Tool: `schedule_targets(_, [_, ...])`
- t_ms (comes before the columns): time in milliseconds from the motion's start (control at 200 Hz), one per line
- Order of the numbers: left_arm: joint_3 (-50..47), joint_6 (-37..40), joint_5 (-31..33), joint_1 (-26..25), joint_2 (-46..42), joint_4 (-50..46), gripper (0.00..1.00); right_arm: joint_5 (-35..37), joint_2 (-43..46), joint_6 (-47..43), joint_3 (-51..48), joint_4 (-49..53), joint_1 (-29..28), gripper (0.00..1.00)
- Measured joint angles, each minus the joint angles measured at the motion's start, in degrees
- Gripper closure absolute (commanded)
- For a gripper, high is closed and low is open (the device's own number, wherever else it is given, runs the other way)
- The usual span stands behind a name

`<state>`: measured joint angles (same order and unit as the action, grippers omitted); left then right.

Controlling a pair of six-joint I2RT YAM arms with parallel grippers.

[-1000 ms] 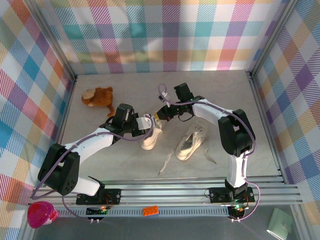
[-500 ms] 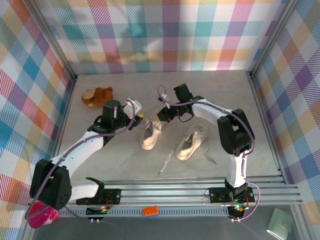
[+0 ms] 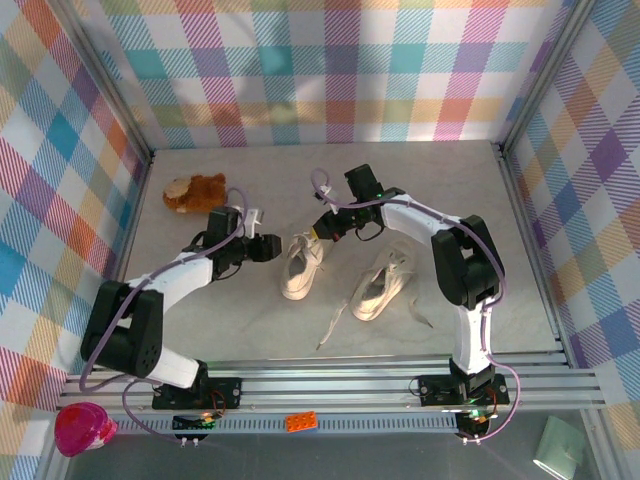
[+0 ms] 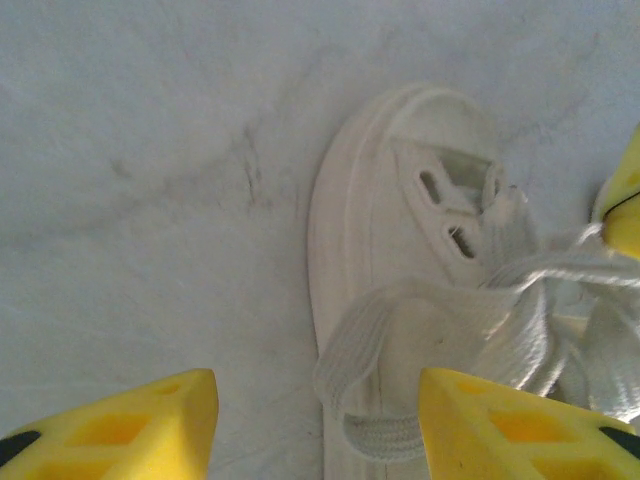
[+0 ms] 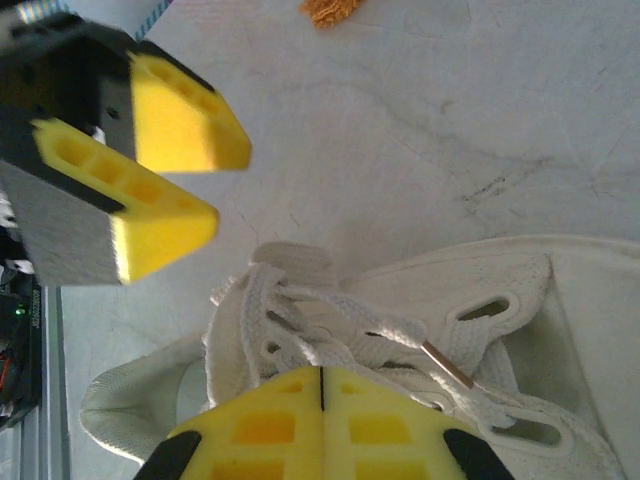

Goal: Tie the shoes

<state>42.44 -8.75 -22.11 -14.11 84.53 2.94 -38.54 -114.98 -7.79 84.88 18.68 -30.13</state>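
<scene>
While the left claw (image 4: 315, 410) hangs low over the desk (image 4: 130, 200) with its yellow fingers spread wide and nothing in them, a slack loop of the laces (image 4: 352, 380) lies right in its line. My read: it's open to go for that loop. Across the shoe (image 3: 300, 266), the right claw (image 5: 322, 385) has its fingers pressed tight together, down on the lacing, probably steadying things for its partner. Whether a strand is actually nipped in there, I can't tell.

The shoe lies mid-desk between the two claws, with no bow that I can make out. The second shoe (image 3: 377, 285) waits just to its right, a lace trailing toward the near edge. A plush toy (image 3: 195, 192) sits well apart at the back left.

The overhead view gives the layout of shoes and arms. The left wrist view adds the slack loop and eyelets up close. The right wrist view adds the shut seam between its fingers, and the other claw's gaping ones beyond.
</scene>
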Motion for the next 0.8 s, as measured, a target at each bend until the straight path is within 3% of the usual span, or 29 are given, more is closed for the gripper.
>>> schedule_targets(540, [-5.9,-14.45,-8.79,0.0,7.52,13.9,0.48,0.61,-1.36,-0.63,2.6,1.6,-0.33,1.0])
schedule_targets(585, [-6.21,-15.69,-9.4,0.0,7.8,15.26,0.54,0.61,-1.49,-0.61,2.64,1.64,-0.33,1.0])
schedule_targets(800, [-6.75,-19.3,-11.96,-0.04,7.13,18.18,1.0,1.18,-1.62,-0.76,2.99,2.54,-0.37,1.0])
